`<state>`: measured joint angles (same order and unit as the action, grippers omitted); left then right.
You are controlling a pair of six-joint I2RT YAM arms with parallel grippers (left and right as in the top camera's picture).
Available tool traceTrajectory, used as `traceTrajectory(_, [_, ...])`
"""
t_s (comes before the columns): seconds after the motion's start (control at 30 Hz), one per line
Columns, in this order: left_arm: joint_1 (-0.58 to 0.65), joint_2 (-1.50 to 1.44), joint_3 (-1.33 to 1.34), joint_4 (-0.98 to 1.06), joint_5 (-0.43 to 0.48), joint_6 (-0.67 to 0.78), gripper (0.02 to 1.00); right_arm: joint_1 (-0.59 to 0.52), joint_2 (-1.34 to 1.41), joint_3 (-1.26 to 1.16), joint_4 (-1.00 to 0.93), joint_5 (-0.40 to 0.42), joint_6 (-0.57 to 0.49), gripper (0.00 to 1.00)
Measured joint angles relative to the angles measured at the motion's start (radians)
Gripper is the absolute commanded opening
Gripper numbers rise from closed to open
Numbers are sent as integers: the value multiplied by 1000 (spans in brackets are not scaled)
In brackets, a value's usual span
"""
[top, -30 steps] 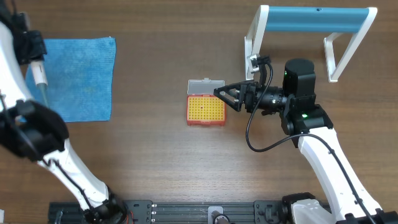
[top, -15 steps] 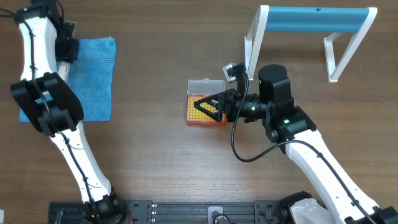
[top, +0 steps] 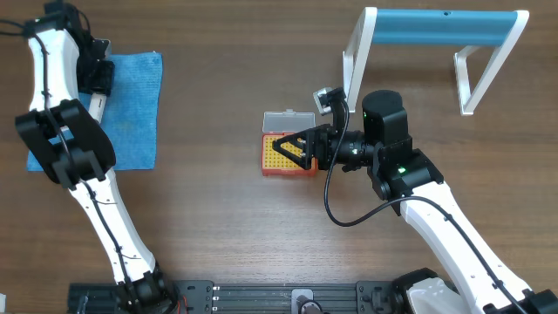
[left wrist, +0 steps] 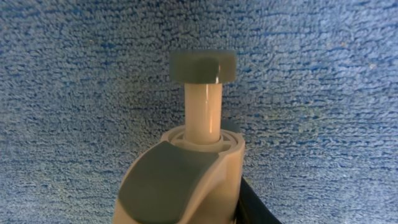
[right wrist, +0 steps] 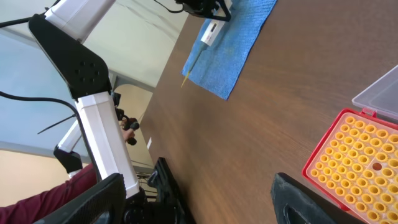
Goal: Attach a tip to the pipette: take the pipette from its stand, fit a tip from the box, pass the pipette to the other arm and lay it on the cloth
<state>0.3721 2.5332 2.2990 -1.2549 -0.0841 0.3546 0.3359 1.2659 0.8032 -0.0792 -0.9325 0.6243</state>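
Note:
My left gripper (top: 92, 68) is at the far left over the blue cloth (top: 131, 105), shut on the pipette (top: 98, 103). The right wrist view shows the pipette (right wrist: 209, 32) just above the cloth (right wrist: 239, 46), its yellow tip (right wrist: 187, 76) poking past the cloth's edge. Up close, the grey plunger button (left wrist: 203, 65) stands out against the cloth (left wrist: 323, 93). My right gripper (top: 292, 148) hangs open over the red tip box (top: 270, 162), nothing between its fingers. The box's yellow rack (right wrist: 354, 155) lies beneath it.
The tip box's clear lid (top: 289, 119) lies open on its far side. The white pipette stand with a blue top bar (top: 440, 26) is at the far right. Bare wooden table (top: 218, 235) stretches between the cloth and the box.
My left arm has swung inward and down to the cloth's far edge with the pipette. The right gripper moved left over the tip box, then stayed put.

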Motion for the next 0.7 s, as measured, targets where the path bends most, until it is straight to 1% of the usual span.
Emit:
traceTrajectory(0.33, [35,27,0,-11,3,-4,27,0,0,0,0,0,0,772])
traceTrajectory(0.37, [35,27,0,-11,3,-5,58,0,0,0,0,0,0,772])
traceTrajectory(0.4, [35,27,1,-11,3,-8,364,0,0,0,0,0,0,774])
traceTrajectory(0.43, [35,27,1,-11,3,-16,836,0,0,0,0,0,0,774])
traceTrajectory(0.47, [35,27,1,-13,4,-22,939,0,0,0,0,0,0,774])
traceTrajectory(0.7, [31,27,34,-100,6,-61,941,0,0,0,0,0,0,774])
